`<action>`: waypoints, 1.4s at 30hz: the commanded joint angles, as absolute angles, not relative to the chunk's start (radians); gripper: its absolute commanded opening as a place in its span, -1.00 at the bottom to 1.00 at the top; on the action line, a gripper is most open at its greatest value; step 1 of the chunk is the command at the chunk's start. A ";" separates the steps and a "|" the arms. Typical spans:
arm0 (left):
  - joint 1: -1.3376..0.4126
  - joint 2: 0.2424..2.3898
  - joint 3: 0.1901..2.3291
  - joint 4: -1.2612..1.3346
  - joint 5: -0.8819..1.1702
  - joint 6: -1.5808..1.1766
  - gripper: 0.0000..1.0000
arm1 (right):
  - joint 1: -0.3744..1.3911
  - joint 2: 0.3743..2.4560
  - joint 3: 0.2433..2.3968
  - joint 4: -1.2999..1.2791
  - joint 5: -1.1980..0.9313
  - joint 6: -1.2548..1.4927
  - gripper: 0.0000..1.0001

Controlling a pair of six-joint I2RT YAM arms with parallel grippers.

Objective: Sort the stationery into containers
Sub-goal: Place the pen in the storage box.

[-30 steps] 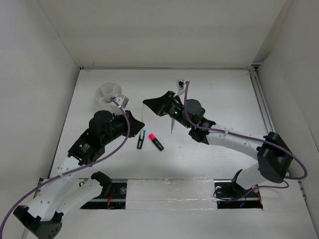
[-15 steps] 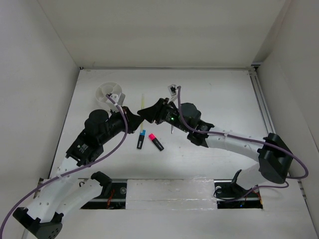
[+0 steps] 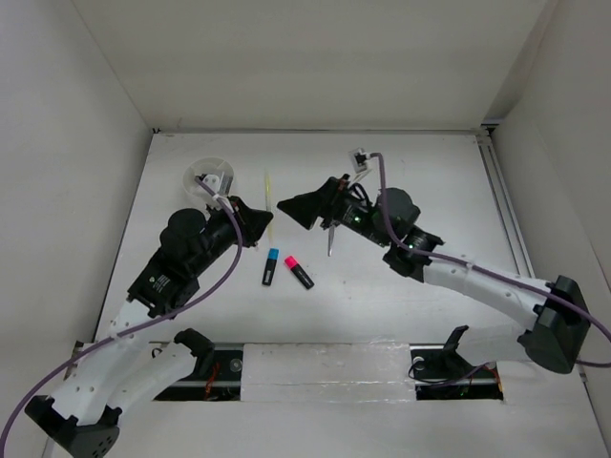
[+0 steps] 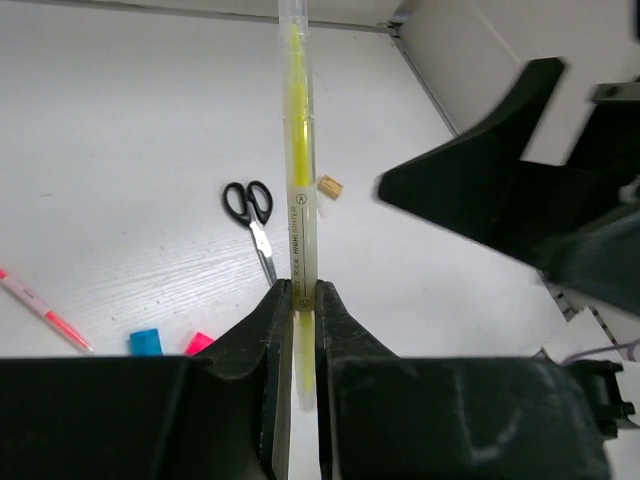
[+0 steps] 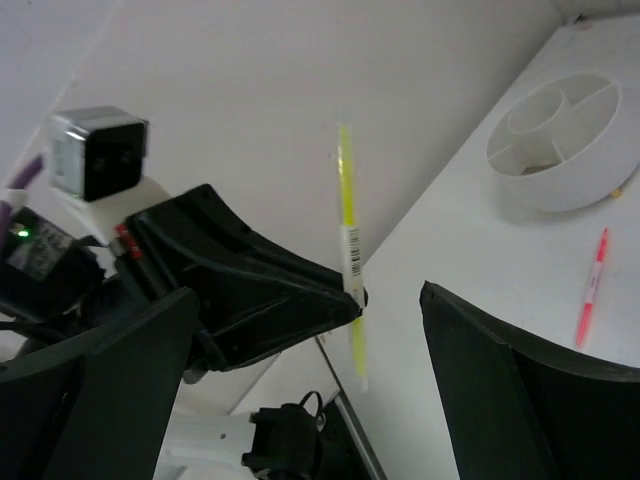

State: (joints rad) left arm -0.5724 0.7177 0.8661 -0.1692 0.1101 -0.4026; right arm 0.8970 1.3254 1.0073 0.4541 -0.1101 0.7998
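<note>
My left gripper point(image 4: 305, 295) is shut on the lower end of the thin yellow pen point(image 4: 298, 150), which lies crosswise in its fingers, above the table. From above, the yellow pen point(image 3: 268, 196) points toward the back, right of the white compartment bowl point(image 3: 205, 176). My right gripper point(image 3: 286, 204) is open, and the yellow pen point(image 5: 347, 240) stands just beyond its wide jaws. On the table lie the black-handled scissors point(image 4: 252, 215), the tan block point(image 4: 330, 186), the pink pen point(image 5: 592, 285), the blue-capped highlighter point(image 3: 270, 266) and the pink-capped highlighter point(image 3: 299, 272).
The bowl point(image 5: 565, 140) sits at the back left, near the left wall, with the pink pen just in front of it. White walls close the table on the left, back and right. A rail runs along the right edge point(image 3: 501, 205).
My right gripper has opened and drawn back to the right. The left gripper stays shut on the pen and has carried it slightly toward the bowl.
</note>
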 commanded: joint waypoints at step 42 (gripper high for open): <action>0.218 1.459 0.933 0.716 0.167 -0.209 -1.00 | 0.718 0.960 0.650 0.402 -0.210 0.617 0.98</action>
